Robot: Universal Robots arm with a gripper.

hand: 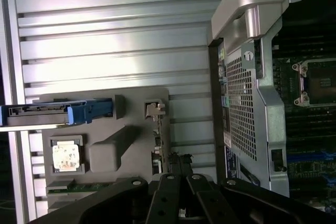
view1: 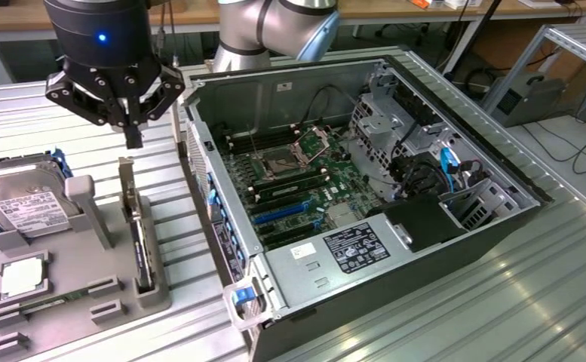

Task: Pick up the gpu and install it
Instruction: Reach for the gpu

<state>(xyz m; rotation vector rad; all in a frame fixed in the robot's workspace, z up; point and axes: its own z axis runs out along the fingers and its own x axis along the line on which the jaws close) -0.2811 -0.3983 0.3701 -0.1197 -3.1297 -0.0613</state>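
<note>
Now the gpu (view1: 139,235), a thin dark card with a silver bracket, is being held upright on its edge by the grey holder (view1: 81,200), near the case (view1: 272,90) wall. Above it, well apart, the gripper (view1: 133,136) is being shown closed and empty, with free room around.

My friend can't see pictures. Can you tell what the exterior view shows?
A robot's shut hand hangs just above the gpu, which stands on edge in a gray tray. An open computer case lies on the exterior view's right, and a hard drive sits at its left.
</note>
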